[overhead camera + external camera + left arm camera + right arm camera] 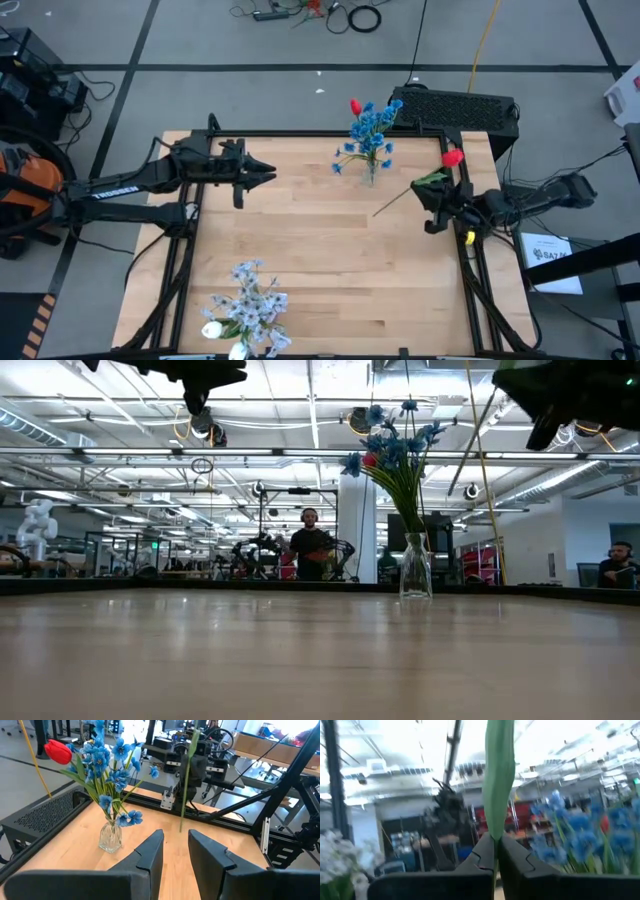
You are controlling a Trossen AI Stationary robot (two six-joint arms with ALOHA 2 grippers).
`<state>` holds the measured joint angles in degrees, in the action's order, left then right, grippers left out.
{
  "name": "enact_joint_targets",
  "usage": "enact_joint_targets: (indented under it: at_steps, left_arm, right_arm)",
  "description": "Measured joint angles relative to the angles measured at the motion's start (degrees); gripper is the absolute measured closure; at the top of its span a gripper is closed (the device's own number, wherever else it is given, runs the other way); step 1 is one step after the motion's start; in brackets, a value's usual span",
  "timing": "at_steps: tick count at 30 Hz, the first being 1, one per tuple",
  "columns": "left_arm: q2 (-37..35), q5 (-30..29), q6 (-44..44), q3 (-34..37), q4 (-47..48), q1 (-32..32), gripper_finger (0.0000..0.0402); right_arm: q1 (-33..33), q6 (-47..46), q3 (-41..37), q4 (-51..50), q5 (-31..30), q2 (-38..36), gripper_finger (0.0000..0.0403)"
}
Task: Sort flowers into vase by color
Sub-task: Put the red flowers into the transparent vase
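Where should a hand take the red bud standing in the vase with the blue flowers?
Its stem just under the red bud, probably from the left hand's side: the bud leans out of the blue flowers there, while lower down its stem is lost among theirs.

Right gripper (432,207) was raised over the table's right edge, fingers (520,862) clamped on a flower stem (499,780). Left gripper (262,176) hovered above the table's back left, fingers (150,851) parted, holding nothing.
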<state>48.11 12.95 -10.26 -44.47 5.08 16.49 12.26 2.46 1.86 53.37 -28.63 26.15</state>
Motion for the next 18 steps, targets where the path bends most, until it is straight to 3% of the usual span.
enact_joint_targets:
  at_steps: [6, 18]
  left_arm:
    - [0.7, -0.3, 0.0, 0.0, -0.2, 0.0, 0.0304]
    - [1.4, -3.1, -1.5, 0.0, -0.2, 0.0, 0.0304]
  right_arm:
    - [-8.5, -8.4, 0.0, -10.6, 5.3, 0.0, 0.0402]
    - [-24.8, -5.8, 1.3, -13.0, 12.3, 0.2, 0.0402]
